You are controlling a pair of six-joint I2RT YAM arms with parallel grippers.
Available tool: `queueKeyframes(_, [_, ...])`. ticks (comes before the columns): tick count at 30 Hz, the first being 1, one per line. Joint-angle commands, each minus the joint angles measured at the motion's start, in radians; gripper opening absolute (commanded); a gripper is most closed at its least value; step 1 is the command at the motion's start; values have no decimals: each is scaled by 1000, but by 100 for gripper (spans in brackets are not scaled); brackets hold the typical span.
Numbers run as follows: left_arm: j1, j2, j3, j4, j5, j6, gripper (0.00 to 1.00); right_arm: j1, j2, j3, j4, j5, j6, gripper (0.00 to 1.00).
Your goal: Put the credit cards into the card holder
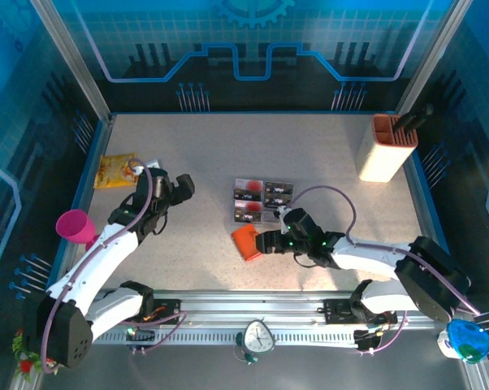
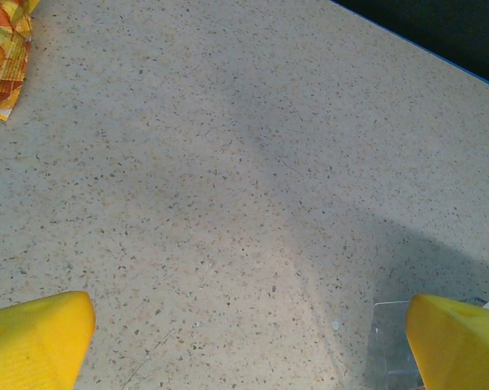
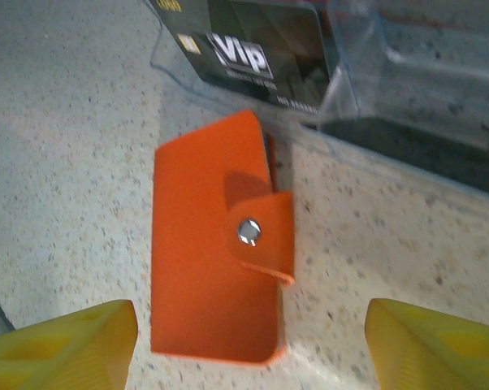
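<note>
The orange card holder (image 1: 246, 242) lies flat and closed on the table, its snap tab fastened (image 3: 212, 252). Just behind it, black credit cards (image 1: 263, 200) with red and white markings lie in a clear plastic tray (image 1: 290, 186); one black card marked "VIP" (image 3: 253, 49) shows in the right wrist view. My right gripper (image 1: 269, 241) (image 3: 253, 345) is open right beside the card holder, its yellow fingers (image 3: 62, 345) standing on either side of the holder's near end. My left gripper (image 1: 182, 185) (image 2: 248, 341) is open over bare table, well left of the tray.
A yellow snack packet (image 1: 116, 170) lies at the left (image 2: 5, 49). A pink cup (image 1: 75, 225) sits at the left edge. A tall cream-and-orange container (image 1: 386, 148) stands at the back right. A corner of the clear tray (image 2: 389, 341) is near my left gripper's right finger.
</note>
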Motion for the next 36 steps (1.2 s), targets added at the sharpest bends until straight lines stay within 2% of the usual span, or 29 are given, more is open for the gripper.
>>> queueKeyframes(1, [-12, 12, -3, -18, -14, -4, 99, 12, 44, 51, 87, 22, 7, 75])
queueKeyframes(18, [-28, 65, 14, -12, -8, 23, 99, 6, 197, 143, 149, 25, 13, 76])
queueKeyframes(36, [-40, 96, 24, -14, -4, 25, 99, -72, 321, 204, 222, 4, 15, 75])
